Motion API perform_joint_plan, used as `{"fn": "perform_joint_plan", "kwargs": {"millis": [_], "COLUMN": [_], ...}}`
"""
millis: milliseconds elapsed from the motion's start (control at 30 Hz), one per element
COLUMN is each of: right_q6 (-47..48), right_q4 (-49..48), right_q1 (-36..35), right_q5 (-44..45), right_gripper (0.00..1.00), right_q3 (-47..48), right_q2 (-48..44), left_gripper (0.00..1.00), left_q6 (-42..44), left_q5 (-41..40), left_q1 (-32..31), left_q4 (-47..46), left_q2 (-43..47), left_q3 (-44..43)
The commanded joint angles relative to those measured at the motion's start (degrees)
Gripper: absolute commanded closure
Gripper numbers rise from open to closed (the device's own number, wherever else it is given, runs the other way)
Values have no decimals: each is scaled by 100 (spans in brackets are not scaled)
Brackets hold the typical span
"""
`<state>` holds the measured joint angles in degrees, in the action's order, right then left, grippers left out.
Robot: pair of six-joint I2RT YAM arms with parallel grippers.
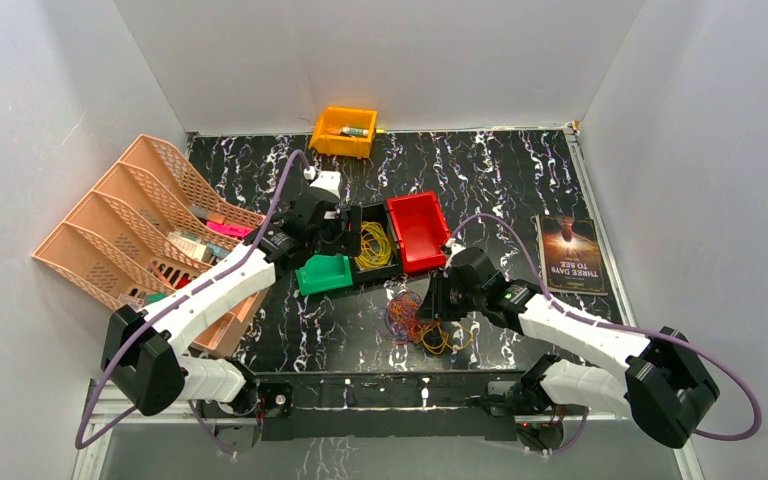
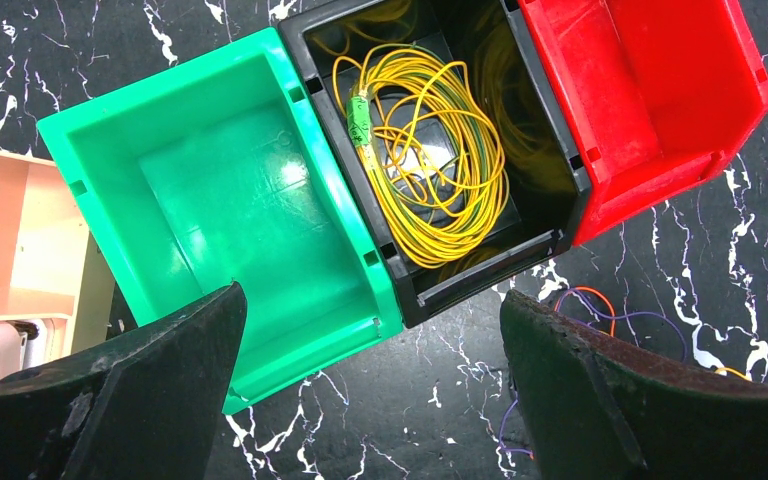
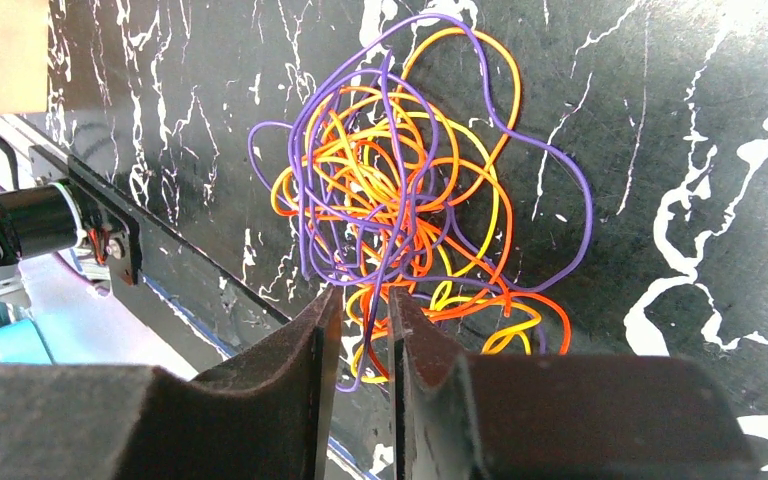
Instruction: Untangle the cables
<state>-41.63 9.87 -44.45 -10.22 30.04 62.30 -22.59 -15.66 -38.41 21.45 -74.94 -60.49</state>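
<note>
Left claw (image 1: pixel 345 222) stands spread wide in the top view, over the black bin (image 1: pixel 358 215); the yellow cable coil (image 1: pixel 373 246) lies inside that bin, ahead of its tips; the green bin (image 1: pixel 325 275) touches the black one on the claw's left, the red bin (image 1: pixel 418 232) on its right; the peach file rack (image 1: pixel 130 235) crowds the left arm's outer side. Right claw (image 1: pixel 430 300) sits low at the tangle of cables (image 1: pixel 422 328), on the marble table (image 1: pixel 500 190) between the bin row and the near edge; bare table runs off to this claw's right as far as a book (image 1: pixel 572 255).

Left wrist view: the fingers (image 2: pixel 140 400) are far apart, gripping nothing; the front lips of the green and black bins lie between and ahead of them; bin walls ring the coil on every side.

Right wrist view: the fingers (image 3: pixel 300 385) are nearly together, a slim gap left; purple and orange strands run down into that gap; whether the pads bite them I cannot tell; the table's near edge runs close on the claw's left, with open marble to its right.
</note>
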Motion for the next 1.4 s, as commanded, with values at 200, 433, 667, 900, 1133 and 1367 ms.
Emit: {"fn": "perform_joint_plan", "kwargs": {"millis": [200,433,667,900,1133,1367], "right_q6": [299,375,331,316,354,270], "right_q4": [53,247,649,919,884,500], "right_q1": [-42,-41,-41,-38,-42,-36], "right_q5": [275,490,328,14,-49,-144], "right_gripper": [77,68,63,61,60,60], "right_q3": [320,447,614,632,594,515], "right_q2": [-157,-324,-543,-595,-434,-214], "left_gripper": [2,2,2,2,2,2], "left_q6": [-9,-33,-53,-85,-114,-97], "left_q5": [-42,-36,-55,-43,-12,-46], "left_q1": [18,23,22,27,26,28], "left_q4": [17,17,8,0,-18,22], "left_q2": [102,111,110,18,35,33], "left_q3": [11,53,90,46,114,90]}}
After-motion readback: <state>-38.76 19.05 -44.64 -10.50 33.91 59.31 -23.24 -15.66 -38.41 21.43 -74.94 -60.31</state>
